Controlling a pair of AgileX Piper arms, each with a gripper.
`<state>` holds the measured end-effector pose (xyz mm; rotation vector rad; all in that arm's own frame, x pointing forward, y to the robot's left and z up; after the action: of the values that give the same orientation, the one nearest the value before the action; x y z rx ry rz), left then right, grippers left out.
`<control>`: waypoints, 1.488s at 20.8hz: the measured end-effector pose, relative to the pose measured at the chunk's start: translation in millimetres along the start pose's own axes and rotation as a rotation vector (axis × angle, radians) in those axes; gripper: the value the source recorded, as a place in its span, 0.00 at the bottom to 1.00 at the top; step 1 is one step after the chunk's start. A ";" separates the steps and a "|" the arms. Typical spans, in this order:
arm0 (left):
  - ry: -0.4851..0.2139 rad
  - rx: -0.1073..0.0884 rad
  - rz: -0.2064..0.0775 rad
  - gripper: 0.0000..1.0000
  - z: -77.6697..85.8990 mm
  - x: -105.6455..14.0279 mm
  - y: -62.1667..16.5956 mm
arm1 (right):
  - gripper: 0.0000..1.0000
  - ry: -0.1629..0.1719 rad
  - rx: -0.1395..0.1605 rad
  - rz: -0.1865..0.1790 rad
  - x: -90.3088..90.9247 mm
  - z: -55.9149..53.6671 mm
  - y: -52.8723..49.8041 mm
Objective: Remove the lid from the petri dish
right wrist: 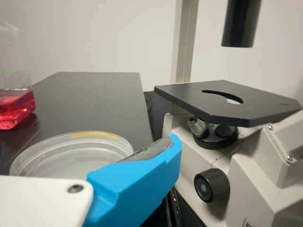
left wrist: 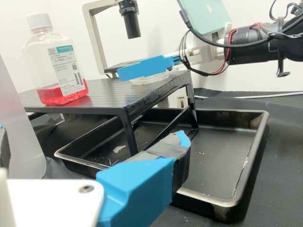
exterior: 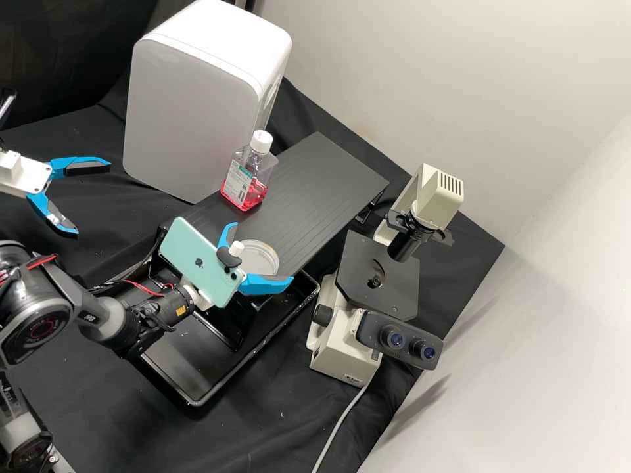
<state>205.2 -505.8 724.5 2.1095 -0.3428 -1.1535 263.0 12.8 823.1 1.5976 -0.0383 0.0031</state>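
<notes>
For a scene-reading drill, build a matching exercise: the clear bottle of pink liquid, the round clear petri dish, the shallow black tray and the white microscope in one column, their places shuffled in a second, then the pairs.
1. clear white-capped bottle of pink liquid
2. round clear petri dish
3. shallow black tray
4. white microscope

a. under the raised black platform
b. beside the platform, on the black cloth
c. on the platform, at the end near the white box
d. between the right gripper's open blue fingers

Pairs: 1-c, 2-d, 3-a, 4-b.
</notes>
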 end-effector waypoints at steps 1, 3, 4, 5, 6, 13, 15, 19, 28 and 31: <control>-0.002 0.000 0.000 1.00 0.4 0.2 0.0 | 1.00 -0.005 0.002 0.005 0.0 1.2 1.2; -0.002 0.000 0.000 1.00 0.3 0.2 0.0 | 1.00 -0.009 0.005 0.010 -0.1 2.4 2.5; -0.002 0.000 0.000 1.00 0.3 0.2 0.0 | 1.00 -0.009 0.005 0.010 -0.1 2.4 2.5; -0.002 0.000 0.000 1.00 0.3 0.2 0.0 | 1.00 -0.009 0.005 0.010 -0.1 2.4 2.5; -0.002 0.000 0.000 1.00 0.3 0.2 0.0 | 1.00 -0.009 0.005 0.010 -0.1 2.4 2.5; -0.008 -0.005 -0.008 1.00 0.5 2.1 -1.8 | 1.00 -0.001 0.005 0.001 0.0 0.3 0.3; -0.008 -0.003 -0.006 1.00 0.1 2.5 -1.3 | 0.00 0.005 0.005 -0.005 0.0 -1.3 -1.4; -0.008 -0.003 -0.006 1.00 0.1 2.5 -1.3 | 0.00 0.012 0.003 -0.013 0.1 -3.1 -3.3; -0.008 -0.003 -0.006 1.00 0.1 2.5 -1.3 | 0.00 0.011 0.003 -0.014 0.2 -2.8 -3.5; -0.008 -0.003 -0.006 1.00 0.1 2.5 -1.3 | 0.00 0.009 0.003 -0.016 0.8 -1.6 -4.7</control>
<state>206.4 -506.2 721.9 2.1056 -0.3382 -1.1652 264.0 14.4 818.4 1.6009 -0.0188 -0.0021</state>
